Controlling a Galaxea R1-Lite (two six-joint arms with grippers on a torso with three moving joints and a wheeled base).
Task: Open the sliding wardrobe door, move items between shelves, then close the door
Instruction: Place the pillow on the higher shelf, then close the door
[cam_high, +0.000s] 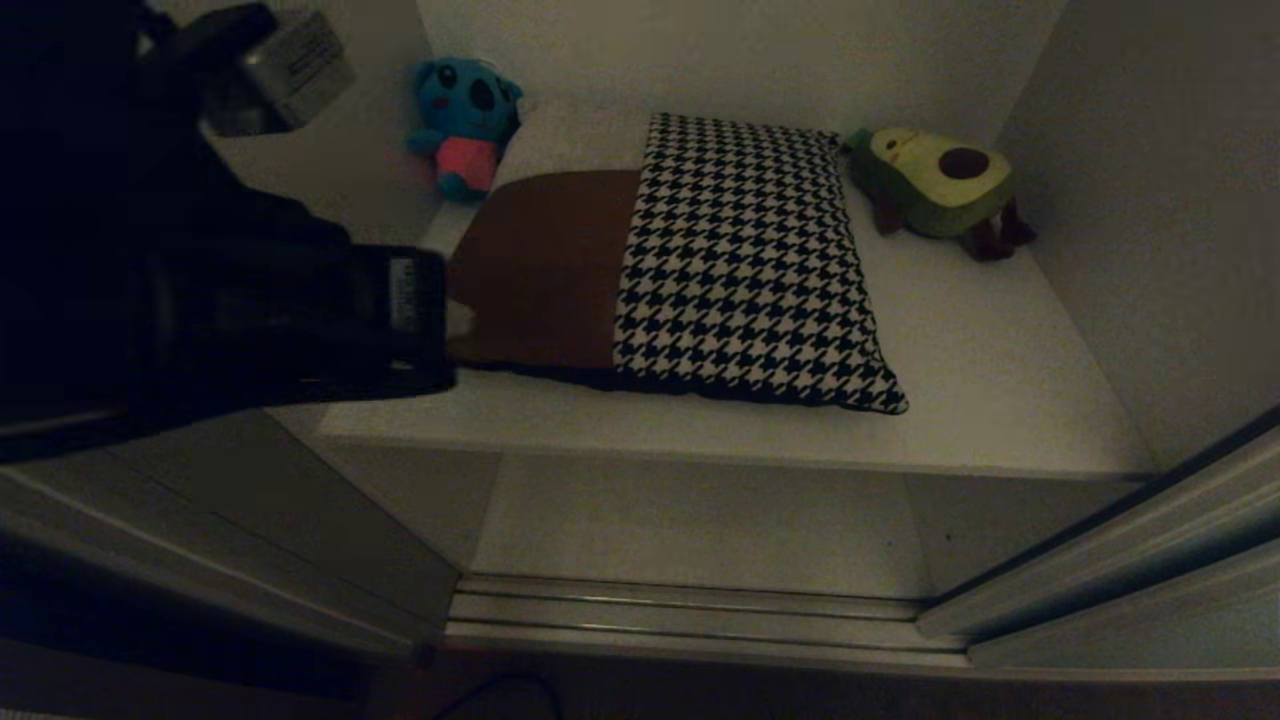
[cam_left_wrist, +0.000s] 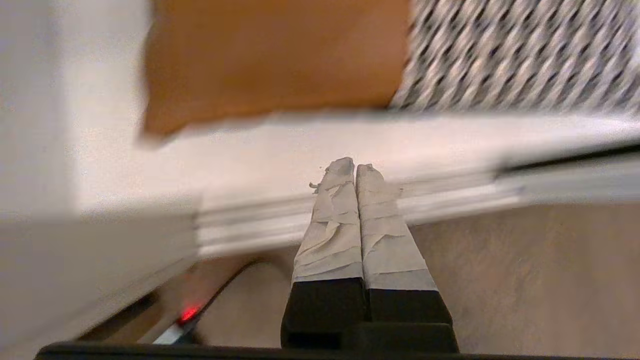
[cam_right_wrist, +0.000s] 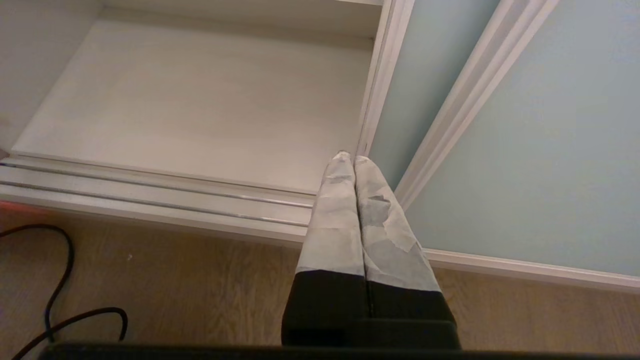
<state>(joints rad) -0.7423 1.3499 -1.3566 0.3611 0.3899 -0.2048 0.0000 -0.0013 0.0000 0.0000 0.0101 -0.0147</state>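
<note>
Door (cam_high: 1120, 560) open, slid aside at the right of the opening; first step apparently done. Cushion (cam_high: 740, 265) flat on the upper shelf (cam_high: 1000, 400), between a blue plush (cam_high: 465, 120) and an avocado plush (cam_high: 940, 180); its transfer and the door closing remain. Its long axis runs across the shelf, brown end toward the blue plush. Left hand (cam_left_wrist: 355, 170), clenched and empty, just beside the brown end. Right hand (cam_right_wrist: 352, 160) clenched, empty, low near the door.
</note>
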